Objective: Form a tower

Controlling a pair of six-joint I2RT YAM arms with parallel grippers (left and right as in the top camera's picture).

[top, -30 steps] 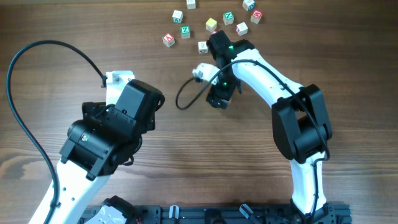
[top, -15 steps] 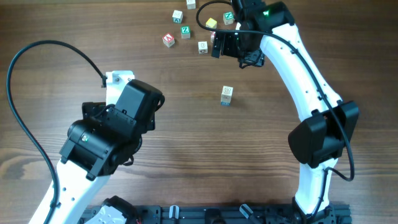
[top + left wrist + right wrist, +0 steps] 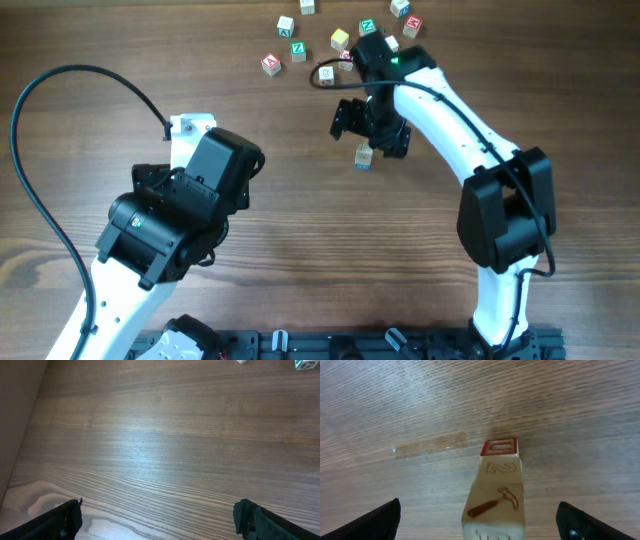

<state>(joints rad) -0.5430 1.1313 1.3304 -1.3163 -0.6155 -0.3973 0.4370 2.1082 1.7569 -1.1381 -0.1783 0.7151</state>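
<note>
a: what is the right gripper (image 3: 371, 130) doing?
b: its jaws are spread as wide as they go and it has hold of nothing. it hangs right over the tower (image 3: 364, 157), which stands on the table (image 3: 300, 250) in the gap between the two fingers.
a: does the tower touch either finger?
b: no. in the right wrist view the tower (image 3: 496, 495) sits about midway in the gap. bare wood shows on both sides of it before each fingertip (image 3: 380, 522) at the lower corners.
a: what can you read on it?
b: nearest the gripper is a face with a hammer picture. beyond that is a "2", and at the far end a red-framed letter. from above, the top face is pale and a blue edge shows at the foot.
a: how many cubes are in it?
b: i cannot tell for sure. it is a short stack.
a: and the left gripper (image 3: 161, 520)?
b: it is wide open too, and empty. only wood lies between its fingertips and ahead of them. the tower is well apart from it, over by the right gripper.
a: where are the loose cubes?
b: they are scattered past the right gripper, on the side away from its arm's base. a pale cube (image 3: 326, 74) lies nearest to it. a yellow cube (image 3: 340, 39) is just beyond that one. a red-edged cube (image 3: 271, 64) and a green-edged cube (image 3: 297, 49) lie off toward the left arm's side. in the left wrist view one green cube (image 3: 300, 364) shows far ahead of the left gripper, at the top corner.
</note>
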